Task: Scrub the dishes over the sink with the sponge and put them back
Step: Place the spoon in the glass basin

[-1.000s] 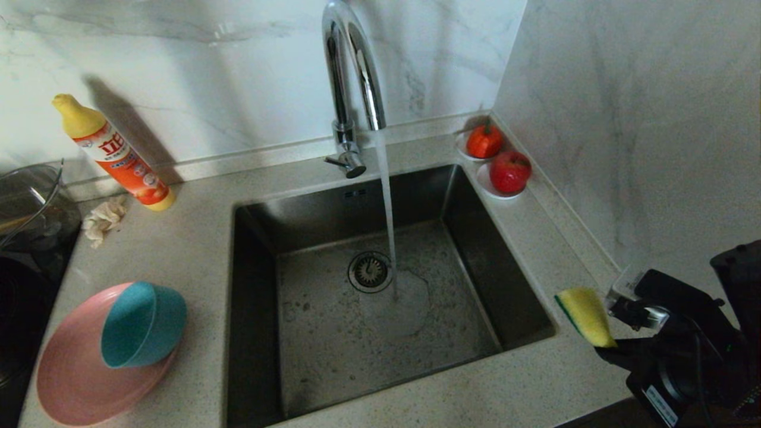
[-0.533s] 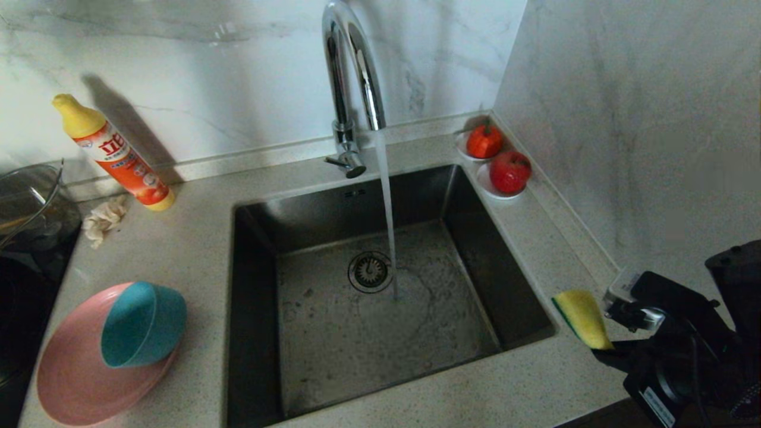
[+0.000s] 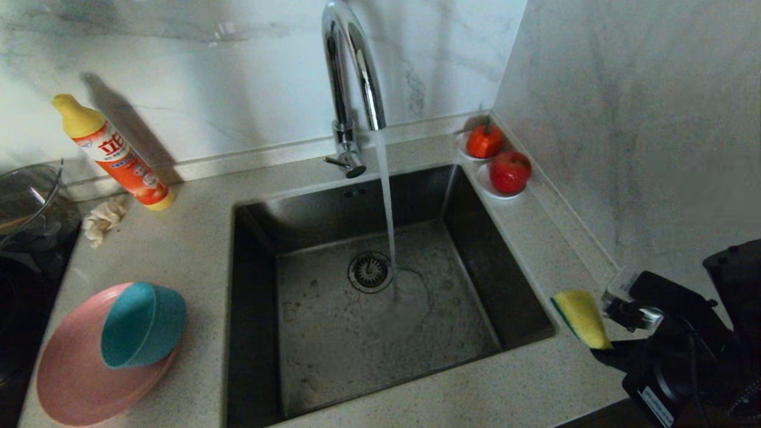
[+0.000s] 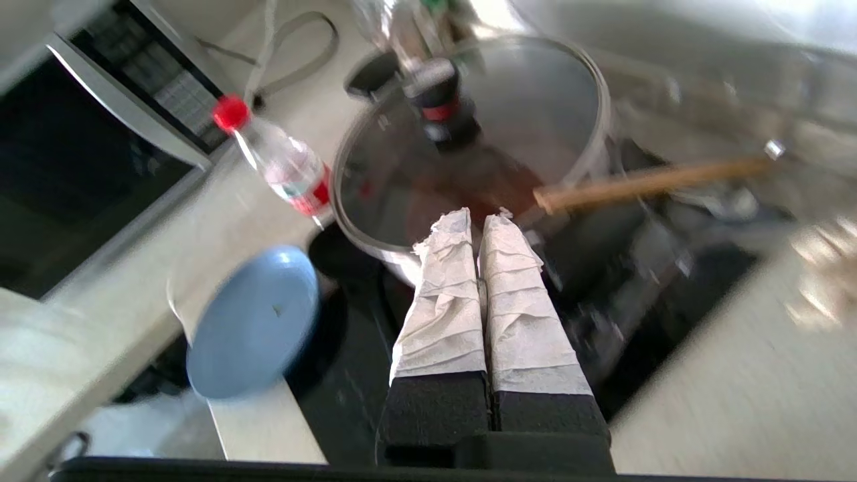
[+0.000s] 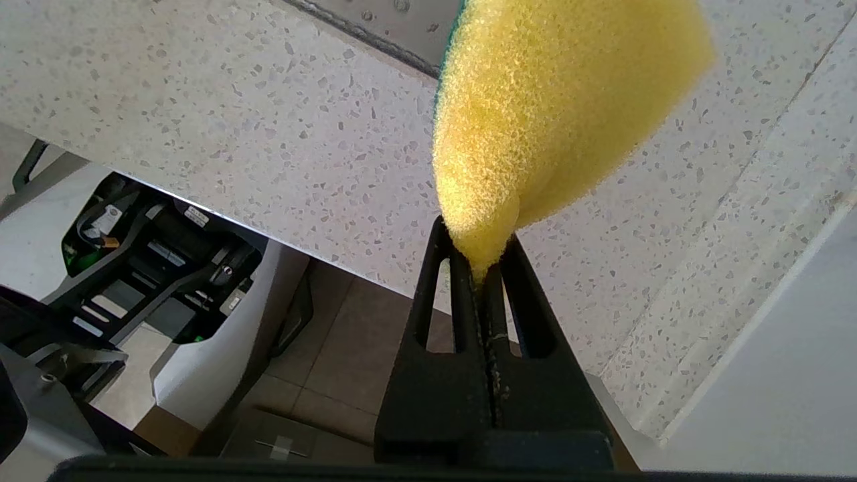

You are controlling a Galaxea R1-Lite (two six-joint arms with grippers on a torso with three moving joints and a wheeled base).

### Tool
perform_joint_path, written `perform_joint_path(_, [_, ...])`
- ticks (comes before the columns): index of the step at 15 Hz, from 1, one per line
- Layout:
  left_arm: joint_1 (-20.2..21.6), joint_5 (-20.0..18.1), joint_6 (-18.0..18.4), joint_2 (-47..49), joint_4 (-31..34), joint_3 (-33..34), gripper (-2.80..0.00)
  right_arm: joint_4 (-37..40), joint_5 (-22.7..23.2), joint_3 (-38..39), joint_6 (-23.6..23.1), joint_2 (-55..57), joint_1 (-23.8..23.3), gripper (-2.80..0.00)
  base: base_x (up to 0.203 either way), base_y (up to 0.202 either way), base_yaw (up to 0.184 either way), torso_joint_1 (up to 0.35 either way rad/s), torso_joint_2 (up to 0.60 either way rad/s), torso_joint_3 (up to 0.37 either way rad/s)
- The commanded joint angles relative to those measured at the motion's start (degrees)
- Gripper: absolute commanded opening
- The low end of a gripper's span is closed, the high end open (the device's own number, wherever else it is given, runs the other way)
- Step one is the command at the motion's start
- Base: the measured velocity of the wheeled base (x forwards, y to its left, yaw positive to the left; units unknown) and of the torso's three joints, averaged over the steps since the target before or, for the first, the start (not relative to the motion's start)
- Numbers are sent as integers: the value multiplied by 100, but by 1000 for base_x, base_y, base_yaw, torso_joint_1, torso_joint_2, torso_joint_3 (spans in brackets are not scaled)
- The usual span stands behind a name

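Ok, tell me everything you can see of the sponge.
The sponge is yellow foam with a thin dark green scouring layer on one face. The right gripper is shut on its lower corner, squeezing the foam to a narrow wedge there. It stands tilted in the air over the counter beside the sink's right rim, touching only the fingers. Whether it is wet cannot be told.

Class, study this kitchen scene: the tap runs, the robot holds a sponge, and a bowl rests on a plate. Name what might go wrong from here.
1. The right gripper pinches the sponge only by one corner; scrubbing could pull it free.
2. The teal bowl leans tilted on the pink plate near the counter edge; a clumsy grab might tip it.
3. Water from the tap hits the sink hard; dishes under it may splash.
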Motion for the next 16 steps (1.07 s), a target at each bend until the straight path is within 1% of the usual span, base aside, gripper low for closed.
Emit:
perform_joint_path(1, [208,20,174,550,-467,0,-280,7,-9,1,-8,23,1,-280,0,0,0,0,0,0])
perform_joint_path(2, [257,-24,210,681,-609,3,-280,7,-2,9,-8,46,1,-280,0,0,0,0,0,0])
perform_joint_path(3, [263,-165,216,703,-627,26,-280,-34,-4,17,-8,66,1,-280,0,0,0,0,0,0])
perform_joint_path(5, [271,-321,249,816,-625,10,-280,-233,-11,94,-22,99,1,-280,0,0,0,0,0,0])
perform_joint_path(12, [333,-406,690,1377,-654,-211,-280,-309,-11,125,-26,199,9,-280,0,0,0,0,0,0])
perform_joint_path(14, [334,-751,881,1439,-647,-160,-280,-309,-11,128,-26,216,4,-280,0,0,0,0,0,0])
perform_joint_path(16, [326,-824,1092,1487,-646,-155,-280,-318,-11,132,-9,224,1,-280,0,0,0,0,0,0])
